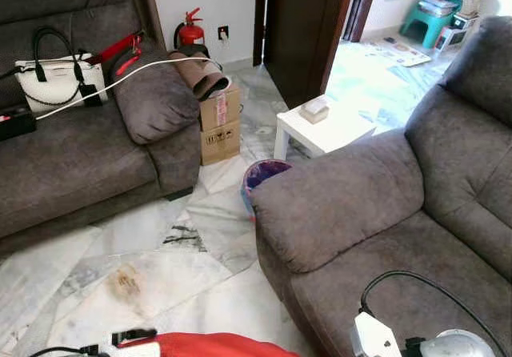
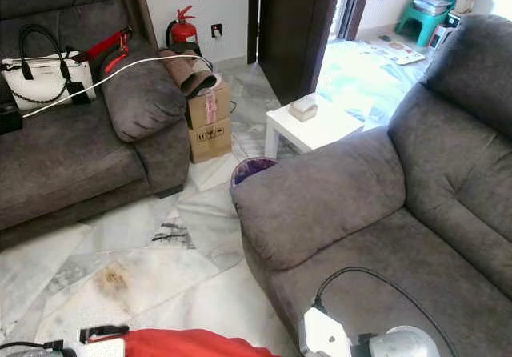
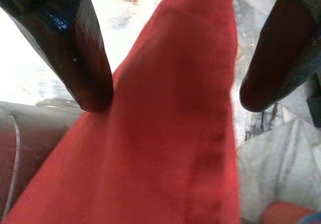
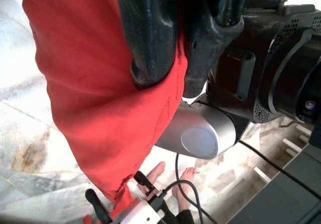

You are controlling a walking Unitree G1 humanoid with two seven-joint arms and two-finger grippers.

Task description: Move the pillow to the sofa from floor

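Observation:
The red pillow (image 1: 210, 345) sits at the bottom edge of the eye views, lifted above the marble floor (image 1: 160, 277) between my two arms. In the right wrist view my right gripper (image 4: 172, 84) is shut on the pillow's (image 4: 95, 83) seam edge, with fabric pinched between its black fingers (image 4: 150, 38). My left gripper (image 3: 175, 101) is open; its fingers (image 3: 75, 48) straddle the pillow (image 3: 170, 148), and one touches the cloth. A grey sofa (image 1: 384, 213) stands close on my right. Another grey sofa (image 1: 72, 157) is at the far left.
On the left sofa lie a white handbag (image 1: 56, 81) and a white cable. Between the sofas stand a cardboard box (image 1: 219, 121), a purple bin (image 1: 262, 174) and a white side table (image 1: 320, 129). A person's bare feet (image 4: 170, 176) are near me.

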